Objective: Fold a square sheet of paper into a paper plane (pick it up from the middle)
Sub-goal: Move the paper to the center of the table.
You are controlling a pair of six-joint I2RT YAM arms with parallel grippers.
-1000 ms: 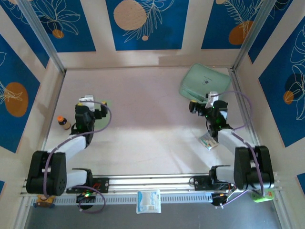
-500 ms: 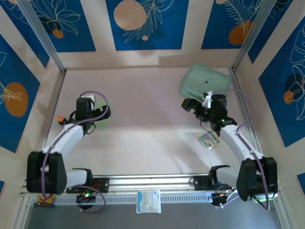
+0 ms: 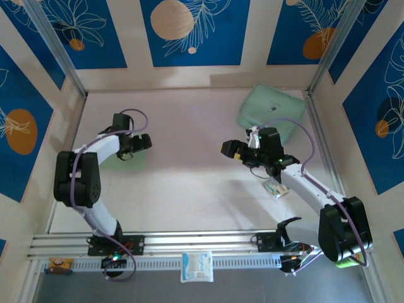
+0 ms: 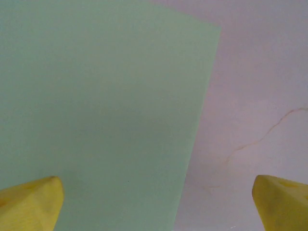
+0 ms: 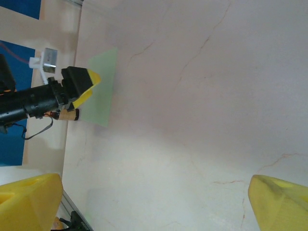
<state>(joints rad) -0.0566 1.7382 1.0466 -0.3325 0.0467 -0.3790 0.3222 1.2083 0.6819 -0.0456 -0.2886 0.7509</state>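
Left gripper (image 4: 156, 199): I see its jaws spread wide with nothing between them. It hangs low over the sheet's edge.
Left fingers (image 4: 31, 202): The yellow tip on the left of the wrist view sits over green paper. The other tip sits over bare table. I cannot tell whether either one touches down.
Right gripper (image 5: 154, 202): It is also spread wide and holds nothing. From above I see it near the middle of the table, pointing across toward the left arm.
Right wrist view: I look along the tabletop to the left gripper's yellow tips, which are poised over the paper's edge.
Sheet (image 4: 96, 96): The light-green sheet lies flat on the left part of the table, under the left gripper. I see no fold in it. One straight edge and one corner are clear in the left wrist view.
Case (image 3: 271, 107): The mint-green case sits at the far right corner, behind the right arm and well apart from the sheet.
Packet (image 3: 276, 187): A small printed packet lies just beside the right forearm.
Table (image 3: 189, 183): The top is pale and marbled, and it is bare between the two grippers.
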